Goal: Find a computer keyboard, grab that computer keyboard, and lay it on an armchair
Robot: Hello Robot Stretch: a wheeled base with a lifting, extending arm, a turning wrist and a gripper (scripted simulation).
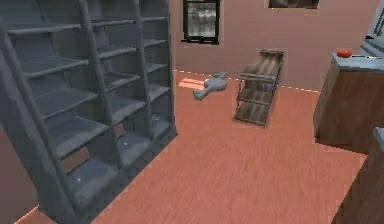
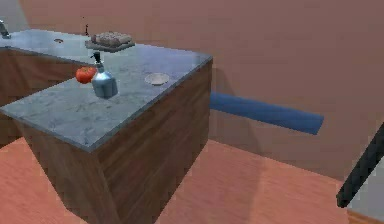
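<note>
Search phase, gripper state I cannot tell: turning the base here, I risk clipping the counter (image 2: 60, 115) or the shelving (image 1: 97, 80).

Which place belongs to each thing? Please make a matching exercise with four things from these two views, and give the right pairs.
Things
1. red round thing
2. blue cylinder
3. tall grey shelf unit
4. small wooden rack

Places
A. right of the dark window
B. on top of the stone-topped counter
C. at the forward view's left, nearest the camera
D. low beside the counter, in the arm side view's right half

Pairs: 1-B, 2-D, 3-C, 4-A
</note>
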